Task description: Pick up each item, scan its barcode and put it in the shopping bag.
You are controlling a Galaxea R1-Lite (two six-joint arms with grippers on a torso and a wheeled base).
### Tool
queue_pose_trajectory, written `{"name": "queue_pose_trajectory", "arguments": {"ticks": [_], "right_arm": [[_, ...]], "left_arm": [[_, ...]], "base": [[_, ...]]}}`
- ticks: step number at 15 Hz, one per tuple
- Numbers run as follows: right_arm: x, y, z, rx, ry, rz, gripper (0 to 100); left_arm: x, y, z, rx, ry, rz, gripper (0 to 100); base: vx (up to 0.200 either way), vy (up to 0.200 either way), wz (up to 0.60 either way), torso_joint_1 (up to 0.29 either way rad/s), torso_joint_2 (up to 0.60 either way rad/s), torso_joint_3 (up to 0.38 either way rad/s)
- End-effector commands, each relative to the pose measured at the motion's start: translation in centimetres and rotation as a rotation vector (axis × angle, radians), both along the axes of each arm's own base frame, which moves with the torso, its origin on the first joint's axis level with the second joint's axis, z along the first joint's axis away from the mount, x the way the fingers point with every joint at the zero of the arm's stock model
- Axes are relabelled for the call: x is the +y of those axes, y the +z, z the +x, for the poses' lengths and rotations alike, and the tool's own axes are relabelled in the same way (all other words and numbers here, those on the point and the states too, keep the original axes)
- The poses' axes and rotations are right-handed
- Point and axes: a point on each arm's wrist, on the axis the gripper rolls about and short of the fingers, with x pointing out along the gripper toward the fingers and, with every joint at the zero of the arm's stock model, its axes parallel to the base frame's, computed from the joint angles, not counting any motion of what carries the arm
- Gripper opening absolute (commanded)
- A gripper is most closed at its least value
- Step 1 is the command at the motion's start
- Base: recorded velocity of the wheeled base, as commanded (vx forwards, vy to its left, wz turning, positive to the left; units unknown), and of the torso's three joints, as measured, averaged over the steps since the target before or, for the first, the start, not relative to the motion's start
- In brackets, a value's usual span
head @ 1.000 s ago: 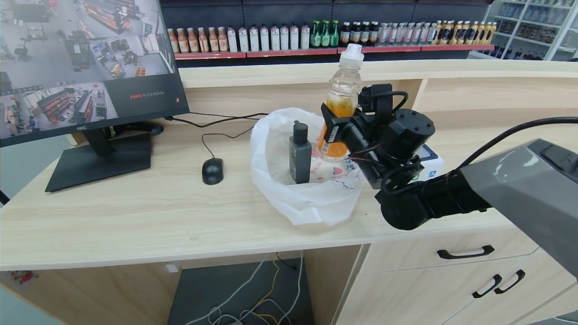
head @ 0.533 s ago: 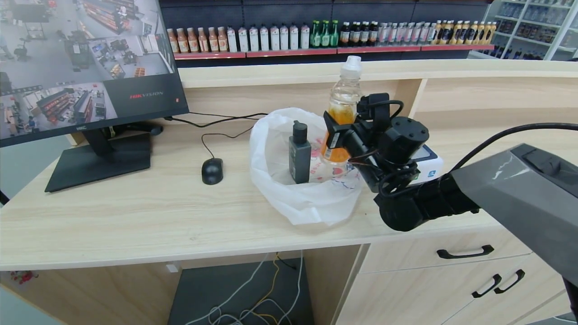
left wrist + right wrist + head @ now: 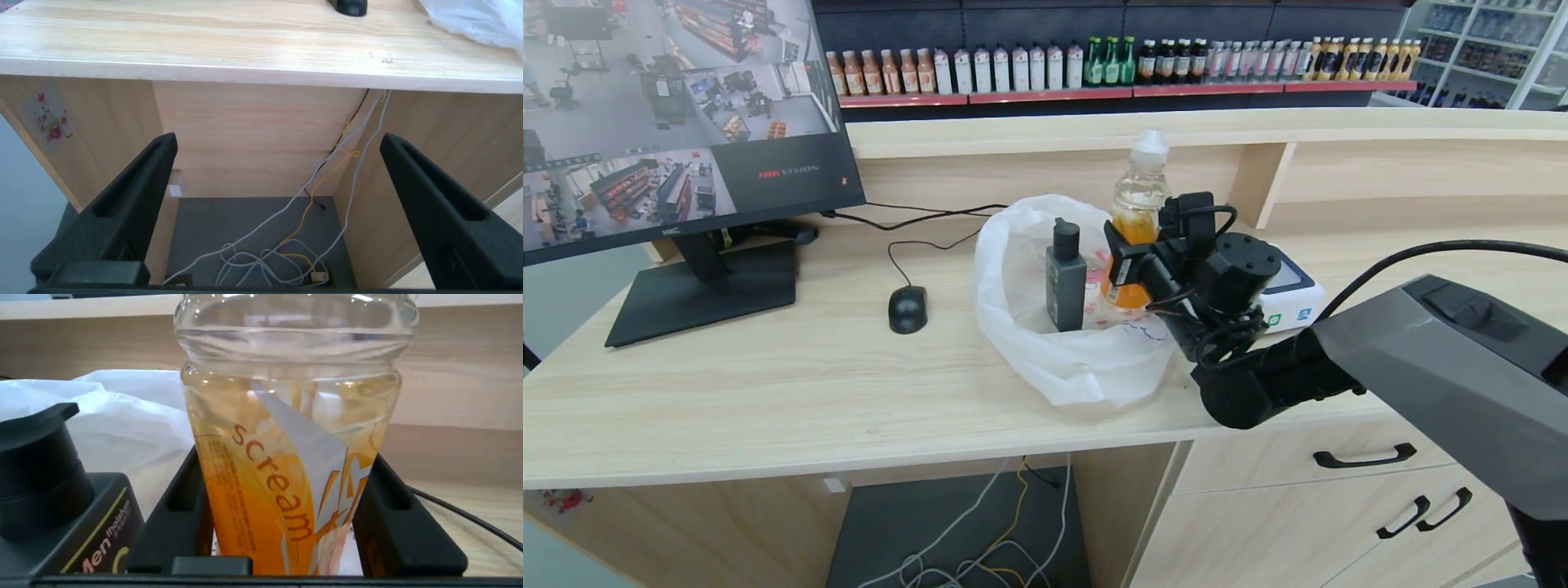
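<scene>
"Head view: where is the orange drink bottle (image 3: 1137, 214)?"

"Upright between the fingers of the right gripper (image 3: 1132, 263), which is clamped on its lower, orange half. The white cap stands well above the claw. In the right wrist view the bottle takes up the whole gap, with 1 finger pressed on each side."

"And around that claw?"

"Its tip is over the open mouth of the white shopping bag (image 3: 1045, 351), and the bottle's base is down inside the rim. Whether it touches the bag's floor I cannot tell. Just beside the claw, on the robot's left, 1 dark bottle (image 3: 1065, 282) stands upright in the bag. Behind the claw's wrist, on the robot's right, lies a white scanner box (image 3: 1292, 296). Well off to the claw's left are a black mouse (image 3: 907, 309) and a monitor (image 3: 670, 106) on the wooden counter (image 3: 768, 392)."

"The left gripper (image 3: 278, 204)?"

"Jaws spread wide with nothing between them. It is in front of the counter's edge, facing loose cables (image 3: 286, 253) underneath."
</scene>
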Motion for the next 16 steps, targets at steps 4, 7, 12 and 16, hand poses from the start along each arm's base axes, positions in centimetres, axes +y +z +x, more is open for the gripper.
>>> {"name": "queue_pose_trajectory", "arguments": {"ticks": [4, 7, 12, 16], "right_arm": [[-0.2, -1.2, 0.5, 0.014, -0.005, -0.01, 0], [-0.1, -1.5, 0.5, 0.013, -0.007, -0.03, 0], [0.2, -1.9, 0.5, 0.012, -0.013, -0.064, 0], [0.2, -2.5, 0.4, 0.021, -0.008, -0.096, 0]], "left_arm": [[0.0, 0.0, 0.0, 0.0, 0.0, 0.0, 100], [0.0, 0.0, 0.0, 0.0, 0.0, 0.0, 100], [0.0, 0.0, 0.0, 0.0, 0.0, 0.0, 100], [0.0, 0.0, 0.0, 0.0, 0.0, 0.0, 100]], "base": [[0.0, 0.0, 0.0, 0.0, 0.0, 0.0], [0.0, 0.0, 0.0, 0.0, 0.0, 0.0], [0.0, 0.0, 0.0, 0.0, 0.0, 0.0], [0.0, 0.0, 0.0, 0.0, 0.0, 0.0]]}}
